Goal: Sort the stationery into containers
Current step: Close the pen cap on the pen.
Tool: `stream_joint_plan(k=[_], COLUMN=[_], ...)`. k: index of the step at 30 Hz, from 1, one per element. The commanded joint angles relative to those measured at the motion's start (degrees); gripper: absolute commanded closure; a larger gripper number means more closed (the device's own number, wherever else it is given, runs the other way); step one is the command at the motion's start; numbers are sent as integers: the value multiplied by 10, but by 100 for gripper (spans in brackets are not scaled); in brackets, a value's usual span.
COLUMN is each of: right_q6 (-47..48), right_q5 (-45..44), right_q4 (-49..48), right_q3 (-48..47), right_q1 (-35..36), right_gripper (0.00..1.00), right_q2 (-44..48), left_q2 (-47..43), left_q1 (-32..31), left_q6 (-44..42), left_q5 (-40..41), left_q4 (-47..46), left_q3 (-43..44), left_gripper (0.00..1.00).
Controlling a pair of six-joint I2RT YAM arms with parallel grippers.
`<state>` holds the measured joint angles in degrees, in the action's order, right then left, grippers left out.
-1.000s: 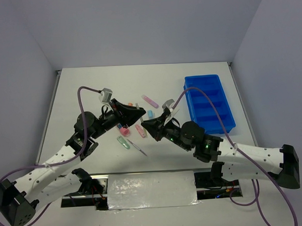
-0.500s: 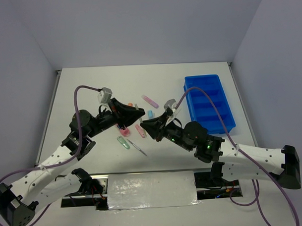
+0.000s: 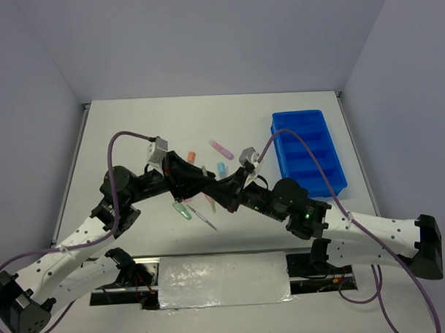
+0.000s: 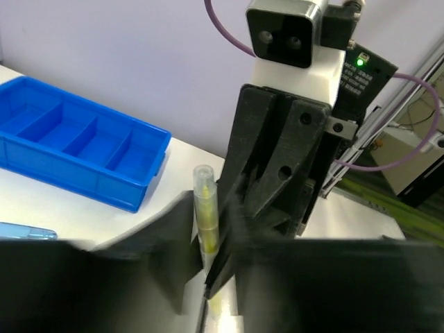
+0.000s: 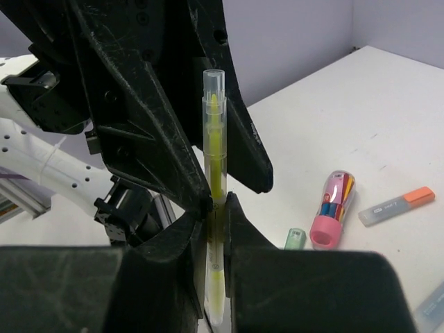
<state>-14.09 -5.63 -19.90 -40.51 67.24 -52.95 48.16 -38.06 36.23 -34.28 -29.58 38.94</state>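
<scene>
A thin yellow pen (image 5: 215, 159) stands upright in the right wrist view, and my right gripper (image 5: 216, 208) is shut on its lower barrel. My left gripper (image 4: 208, 257) faces the right one above the table's middle, its fingers (image 5: 139, 104) open around the pen's (image 4: 205, 208) upper part. In the top view the two grippers meet tip to tip, left gripper (image 3: 207, 183) against right gripper (image 3: 222, 190), and they hide the pen's middle. The blue four-compartment tray (image 3: 310, 150) sits at the right, apart from both. More stationery lies below and behind the grippers.
Loose on the table lie an orange marker (image 3: 192, 156), a pink marker (image 3: 221, 147), a blue cap (image 3: 221, 167), a green piece (image 3: 182, 210) and a grey pen (image 3: 208, 219). The right wrist view shows a pink capsule (image 5: 331, 208) and a green cap (image 5: 295, 238).
My left gripper has turned and shifted until its tips meet the right gripper at the yellow pen; a second ago the two stood apart. The right arm shifted slightly.
</scene>
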Motion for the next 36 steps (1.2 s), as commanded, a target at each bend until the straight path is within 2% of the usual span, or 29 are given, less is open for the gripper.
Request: stream_joint_plan(k=[1,2,3,7,14,21,24,25,30,33,35,36], right_q6=[-3,-4,-4,-5,-9,-15,-16,-16,-16,-15,-13,-13], right_q5=[-6,-8,-10,-22,-14,-10,-7,-6,-7,-4,-3,-3], right_q4=[-29,-34,-35,-16,-2,12,14,12,14,18,16,15], right_q3=[-15,-12,-11,-17,-15,-24,-25,-25,-28,-33,-37,-38], right_q1=[-4,-4,-4,-4,-4,-4,-4,-4,-4,-4,-4,-4], right_gripper=[100,100,100,100,100,100,100,100,100,100,100,100], right_q2=[8,14,16,26,26,11,11,12,13,9,6,5], left_q2=[-11,-11,-11,-25,-63,-47,-43,-42,-37,-36,-36,-36], left_q1=[-3,-3,-3,-3,-3,-3,-3,-3,-3,-3,-3,-3], left_q6=[-22,-26,-32,-49,-49,-38,-34,-34,-38,-36,-33,-27], left_q5=[-20,-22,-19,45,141,108,104,103,103,102,98,88], left_q4=[-21,-19,-14,33,60,40,33,32,43,44,40,36], left_q3=[25,25,26,39,42,49,48,47,47,41,37,28], left_gripper=[56,39,34,27,28,32,34,40,48,68,71,80])
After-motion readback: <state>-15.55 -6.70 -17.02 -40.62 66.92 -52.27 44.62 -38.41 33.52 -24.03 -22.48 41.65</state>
